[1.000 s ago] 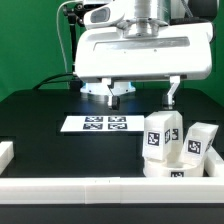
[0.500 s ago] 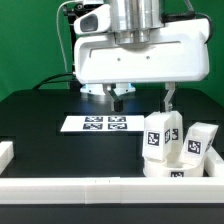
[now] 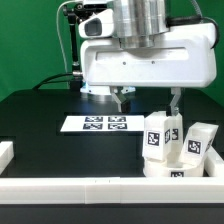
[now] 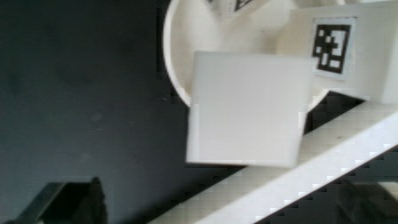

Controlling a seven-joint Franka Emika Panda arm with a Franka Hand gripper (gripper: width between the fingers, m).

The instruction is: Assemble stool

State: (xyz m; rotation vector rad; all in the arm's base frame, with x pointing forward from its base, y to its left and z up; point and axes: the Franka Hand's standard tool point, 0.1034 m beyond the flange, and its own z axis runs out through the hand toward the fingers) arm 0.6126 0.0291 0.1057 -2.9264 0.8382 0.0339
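Observation:
The stool's round white seat [image 3: 160,168] lies at the exterior view's right, just behind the front bar. Two blocky white legs with tags rest on it, one upright nearer the middle [image 3: 159,133] and one leaning further right [image 3: 199,143]. My gripper [image 3: 150,100] hangs open a little above the nearer leg, its fingers [image 3: 177,100] spread wide with nothing between them. In the wrist view that leg [image 4: 249,105] is a blurred white block over the seat [image 4: 196,30], beside the other leg [image 4: 334,45]. A dark fingertip [image 4: 71,202] shows at the edge.
The marker board [image 3: 105,124] lies flat on the black table left of the legs. A long white border bar [image 3: 100,190] runs along the front and shows as a diagonal bar [image 4: 311,170] in the wrist view. A shorter bar [image 3: 8,152] sits at the left.
The hand has shifted toward the exterior view's right and sunk slightly, so its fingers now hang over the nearer leg. The jaws stay open. The parts have not moved.

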